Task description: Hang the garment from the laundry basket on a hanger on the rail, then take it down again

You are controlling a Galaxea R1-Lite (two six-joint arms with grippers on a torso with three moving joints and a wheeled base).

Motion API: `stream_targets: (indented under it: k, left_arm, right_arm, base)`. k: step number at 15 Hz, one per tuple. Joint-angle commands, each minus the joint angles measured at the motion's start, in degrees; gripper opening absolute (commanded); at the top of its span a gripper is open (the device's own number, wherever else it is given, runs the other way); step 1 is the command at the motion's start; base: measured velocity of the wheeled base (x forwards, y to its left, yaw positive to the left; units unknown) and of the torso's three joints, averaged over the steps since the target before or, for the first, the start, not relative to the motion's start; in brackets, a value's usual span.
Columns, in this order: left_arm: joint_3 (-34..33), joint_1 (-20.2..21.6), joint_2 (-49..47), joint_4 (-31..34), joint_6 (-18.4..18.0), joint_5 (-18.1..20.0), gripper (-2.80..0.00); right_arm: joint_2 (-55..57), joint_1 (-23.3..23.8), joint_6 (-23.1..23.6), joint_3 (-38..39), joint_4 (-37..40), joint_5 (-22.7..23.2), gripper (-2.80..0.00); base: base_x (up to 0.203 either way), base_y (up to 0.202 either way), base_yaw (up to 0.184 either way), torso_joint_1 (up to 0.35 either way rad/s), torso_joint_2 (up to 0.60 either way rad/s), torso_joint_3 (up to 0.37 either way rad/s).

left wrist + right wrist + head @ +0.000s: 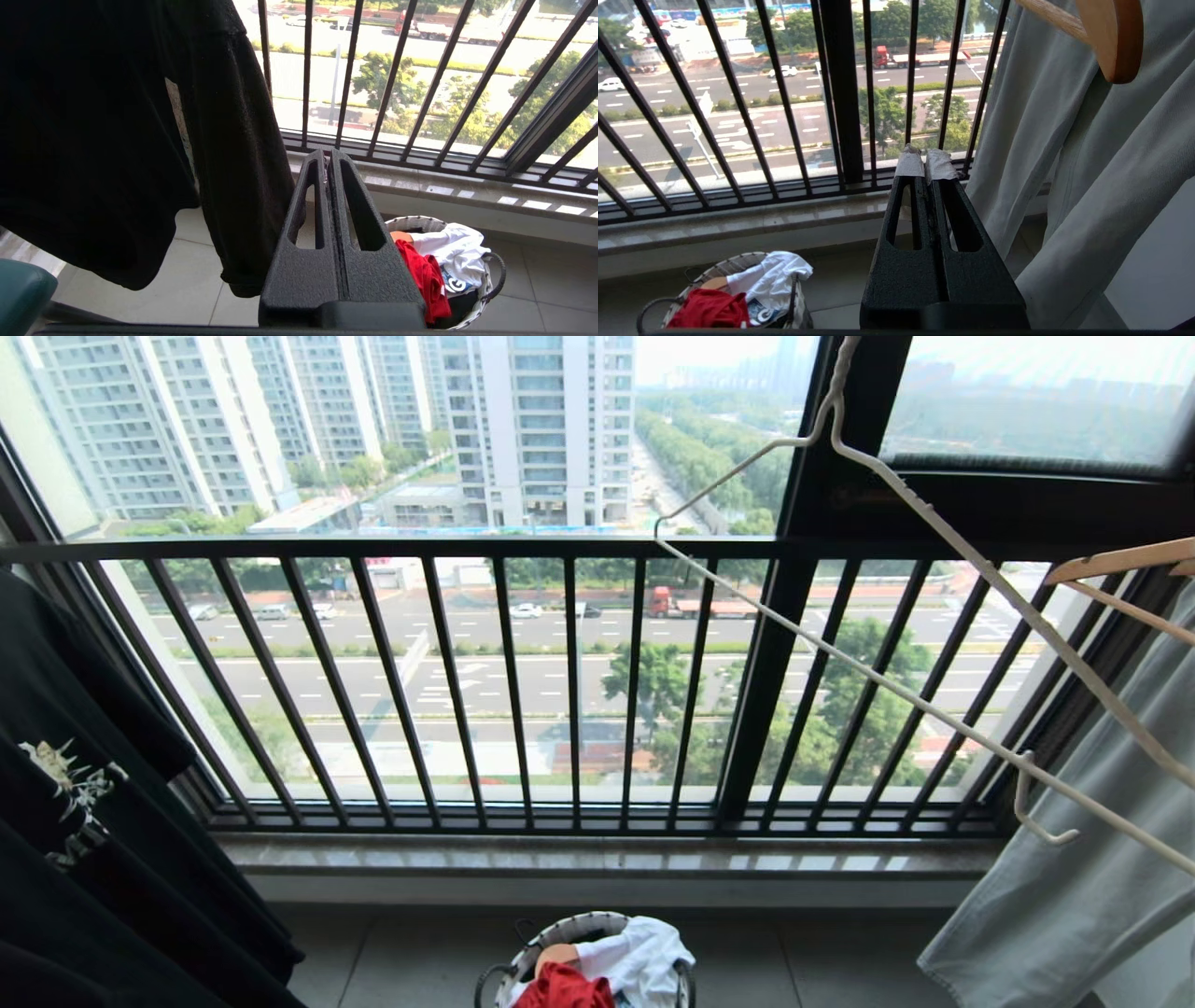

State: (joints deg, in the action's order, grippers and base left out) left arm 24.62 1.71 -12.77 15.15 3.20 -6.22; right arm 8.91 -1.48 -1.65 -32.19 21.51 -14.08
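The red garment [565, 989] lies bunched in the round white laundry basket [569, 926] on the floor below the window. The thin cream-white hanger [980, 566] hangs empty and tilted at upper right; its hook runs out of the top of the head view, and the rail is out of view. Neither gripper shows in the head view. My left gripper [326, 156] is shut and empty, held in the air above and short of the basket [416, 223] and garment [423, 275]. My right gripper [925, 161], with taped tips, is shut and empty, off to the side of the basket [733, 261].
A white T-shirt [644, 957] with blue print shares the basket. A black T-shirt [93, 821] hangs close on the left, a pale grey garment [1074, 877] on a wooden hanger [1120, 560] on the right. The black balustrade [504, 681] and stone sill [607, 859] stand ahead.
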Motion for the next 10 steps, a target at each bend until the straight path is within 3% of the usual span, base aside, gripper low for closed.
stream_targets:
  k: [1, 4, 5, 8, 10]
  left_arm:
    - [-4.3, -1.3, 6.4, 0.1, -1.2, 2.3, -2.8]
    - [-12.4, -2.0, 12.7, -0.1, -7.4, 7.3, -2.8]
    - [-15.2, -2.0, 12.7, -1.5, -8.4, 7.8, -2.8]
    - [-23.5, -2.1, 12.8, -13.5, -9.5, 8.0, -2.8]
    - [-24.6, -2.1, 12.8, -15.3, -10.8, 8.0, -2.8]
  right_arm:
    - [-8.5, 0.5, 0.1, 4.5, 1.5, 3.8, -2.8]
    - [-9.0, 0.6, -0.4, 13.0, -0.6, 6.4, -2.8]
    - [-8.9, 0.6, -0.4, 16.2, -3.9, 7.7, -2.8]
    - [-8.9, 0.6, -0.2, 25.6, -14.7, 10.4, -2.8]
    - [-8.9, 0.6, 1.7, 30.5, -20.4, 11.7, -2.8]
  base:
    - [0.0, 0.0, 0.0, 0.0, 0.0, 0.0]
    - [0.0, 0.0, 0.0, 0.0, 0.0, 0.0]
    - [0.0, 0.0, 0.0, 0.0, 0.0, 0.0]
    - [0.0, 0.0, 0.0, 0.0, 0.0, 0.0]
    - [0.0, 0.0, 0.0, 0.0, 0.0, 0.0]
